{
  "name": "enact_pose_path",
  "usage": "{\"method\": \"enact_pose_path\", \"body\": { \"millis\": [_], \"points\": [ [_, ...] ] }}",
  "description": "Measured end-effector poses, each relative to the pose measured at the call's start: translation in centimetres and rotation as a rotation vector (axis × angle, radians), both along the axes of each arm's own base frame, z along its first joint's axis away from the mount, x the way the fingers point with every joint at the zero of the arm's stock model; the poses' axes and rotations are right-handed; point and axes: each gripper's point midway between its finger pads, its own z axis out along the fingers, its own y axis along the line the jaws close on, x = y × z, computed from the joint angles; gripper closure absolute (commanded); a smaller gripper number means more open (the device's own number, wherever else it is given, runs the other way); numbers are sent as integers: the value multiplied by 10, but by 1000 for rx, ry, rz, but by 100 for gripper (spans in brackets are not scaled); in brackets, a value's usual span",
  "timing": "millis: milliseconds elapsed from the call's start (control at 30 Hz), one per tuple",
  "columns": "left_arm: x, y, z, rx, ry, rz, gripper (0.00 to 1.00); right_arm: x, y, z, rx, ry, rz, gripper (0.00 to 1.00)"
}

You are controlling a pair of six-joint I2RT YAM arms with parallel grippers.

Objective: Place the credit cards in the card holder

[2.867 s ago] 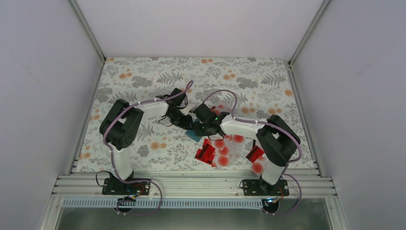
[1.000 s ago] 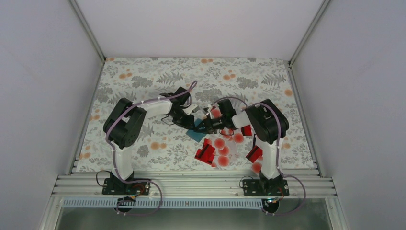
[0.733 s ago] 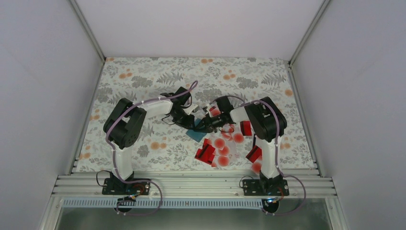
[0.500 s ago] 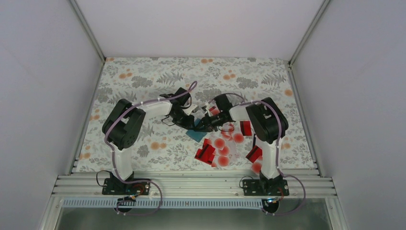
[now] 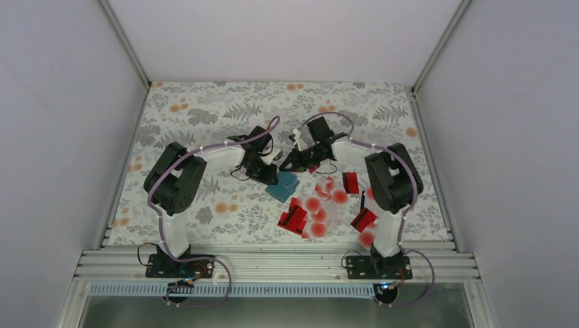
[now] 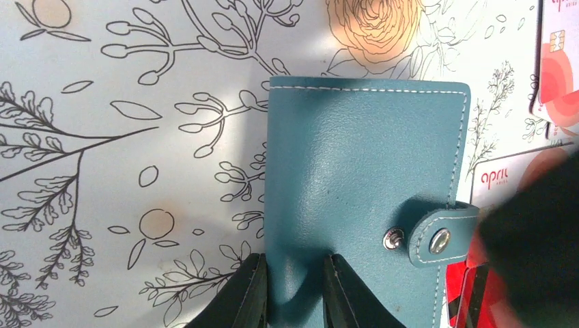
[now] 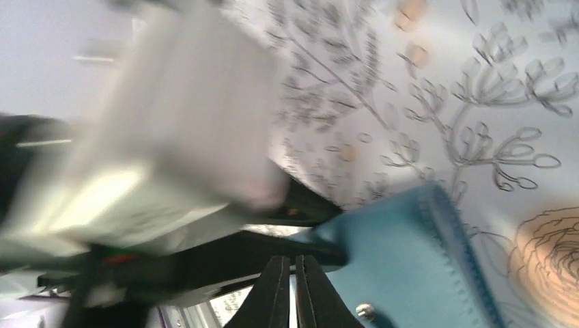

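The teal card holder (image 6: 362, 178) lies closed on the floral cloth, its strap tab (image 6: 437, 239) unsnapped beside the snap stud. My left gripper (image 6: 293, 290) presses, partly open, on the holder's near left edge. From above, the card holder (image 5: 285, 185) sits mid-table, with the left gripper (image 5: 272, 175) at its left corner. My right gripper (image 5: 287, 164) hovers just behind it, and in its own view the right gripper (image 7: 295, 283) is shut on nothing above the card holder (image 7: 410, 260). Credit cards (image 5: 317, 208), red ones and pale ones with a red dot, lie scattered to the holder's right.
Pale cards (image 6: 556, 61) and a red card (image 6: 471, 301) lie against the holder's right side. More red cards (image 5: 350, 182) lie further right, and others (image 5: 364, 220) near the right arm's base. Grey walls enclose the cloth on three sides.
The right arm has swung back and away from the holder with its gripper now shut, uncovering the holder from above. The left gripper has kept its place.
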Motion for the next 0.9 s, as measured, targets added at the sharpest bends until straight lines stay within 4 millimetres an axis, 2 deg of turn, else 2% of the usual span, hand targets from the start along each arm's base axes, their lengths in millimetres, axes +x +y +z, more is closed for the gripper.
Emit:
{"method": "enact_pose_path", "body": {
  "millis": [33, 133, 300, 367, 467, 533, 600, 733, 833, 900],
  "points": [
    [0, 0, 0, 1, 0, 3, 79, 1, 0, 11, 6, -27, -1, 95],
    [1, 0, 0, 5, 1, 12, 75, 5, -3, 49, 21, -124, -14, 83],
    [1, -1, 2, 9, -3, 19, 55, 15, -18, 105, -17, -316, -99, 28],
    [0, -3, 4, 17, -11, 19, 49, 16, -29, 130, -37, -409, -146, 14],
    [-1, -5, 6, 28, -21, 18, 43, 14, -47, 159, -67, -525, -216, 1],
    [1, -2, 7, 43, -26, 24, 40, 9, -63, 175, -96, -598, -277, 1],
    [2, 3, 8, 69, -30, 33, 37, 6, -74, 182, -115, -637, -317, 1],
    [2, 14, 11, 129, -40, 47, 32, -8, -100, 186, -163, -691, -406, 1],
    [5, 23, 24, 155, -72, 65, 29, -16, -118, 191, -187, -722, -473, 1],
    [9, 27, 40, 160, -113, 78, 24, -21, -127, 196, -190, -746, -508, 1]
  ]
}}
